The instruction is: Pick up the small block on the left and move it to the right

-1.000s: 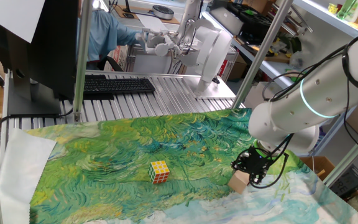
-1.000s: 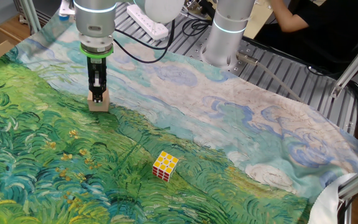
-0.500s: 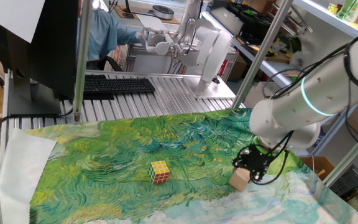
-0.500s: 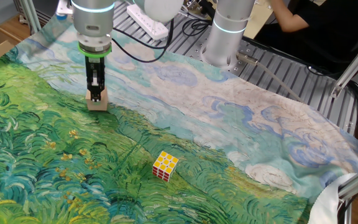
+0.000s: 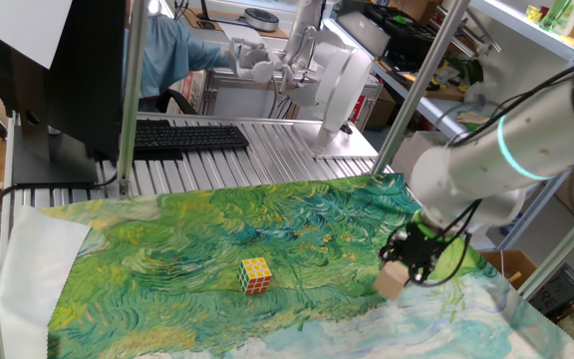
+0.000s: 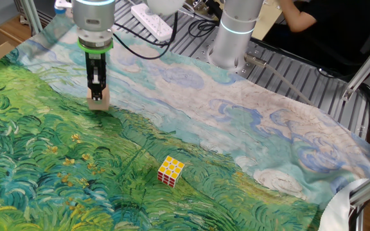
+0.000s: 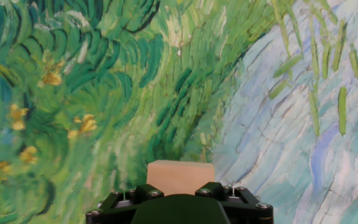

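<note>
Fixed views: painted cloth (image 5: 197, 239) covers table.

end effector (image 5: 404, 261) grips the small block (image 5: 392, 280) right of the puzzle cube (image 5: 255, 275).

Plain tan small block (image 5: 392, 282); cloth (image 6: 249, 128) swirls green and blue (yellow flecks).

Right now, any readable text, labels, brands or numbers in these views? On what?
None readable.
small block, held in the gripper: plain faces, no marks.
puzzle cube: coloured squares only, no lettering.
painted cloth: brushstroke pattern, no words.
keyboard: key legends too small to read.
Shelf items: labels too blurred to read.
</note>
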You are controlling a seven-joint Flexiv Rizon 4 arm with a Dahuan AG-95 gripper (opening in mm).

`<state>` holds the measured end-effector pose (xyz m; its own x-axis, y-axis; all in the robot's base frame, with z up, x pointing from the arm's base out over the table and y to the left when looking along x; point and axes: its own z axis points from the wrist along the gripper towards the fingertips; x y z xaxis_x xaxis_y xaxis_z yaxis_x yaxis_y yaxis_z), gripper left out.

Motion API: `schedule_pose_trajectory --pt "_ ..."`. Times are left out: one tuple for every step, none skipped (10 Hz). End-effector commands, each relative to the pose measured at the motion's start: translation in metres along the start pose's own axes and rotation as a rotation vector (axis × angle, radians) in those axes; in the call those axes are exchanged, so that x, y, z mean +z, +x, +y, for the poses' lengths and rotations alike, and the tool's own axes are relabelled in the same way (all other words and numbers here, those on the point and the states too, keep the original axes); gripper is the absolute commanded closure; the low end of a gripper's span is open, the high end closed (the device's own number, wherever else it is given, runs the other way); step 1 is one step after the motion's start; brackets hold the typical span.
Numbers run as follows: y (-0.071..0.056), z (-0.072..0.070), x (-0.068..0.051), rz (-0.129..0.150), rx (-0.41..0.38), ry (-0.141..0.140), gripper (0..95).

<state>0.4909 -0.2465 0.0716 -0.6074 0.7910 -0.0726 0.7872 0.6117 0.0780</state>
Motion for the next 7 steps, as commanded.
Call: schedule_pose_trajectory --pt "-0.0007 -0.0001 -0.012 0.001 -0.005 0.009 95.0" --pt "-0.001 -0.0003 -0.0159 0.007 -0.006 0.011 95.0" --pt "-0.0011 -0.0004 -0.0181 0.009 -0.005 0.012 95.0" --pt "-0.0012 -0.0005 -0.0194 0.009 -0.007 0.012 95.0" --pt "-0.0013 -0.0006 -0.0194 0.009 -0.019 0.012 95.0" --pt "-0.0012 -0.0006 -0.0193 0.012 -0.047 0.017 95.0" --pt "-0.0012 -0.0006 -0.0193 0.013 -0.061 0.018 95.0"
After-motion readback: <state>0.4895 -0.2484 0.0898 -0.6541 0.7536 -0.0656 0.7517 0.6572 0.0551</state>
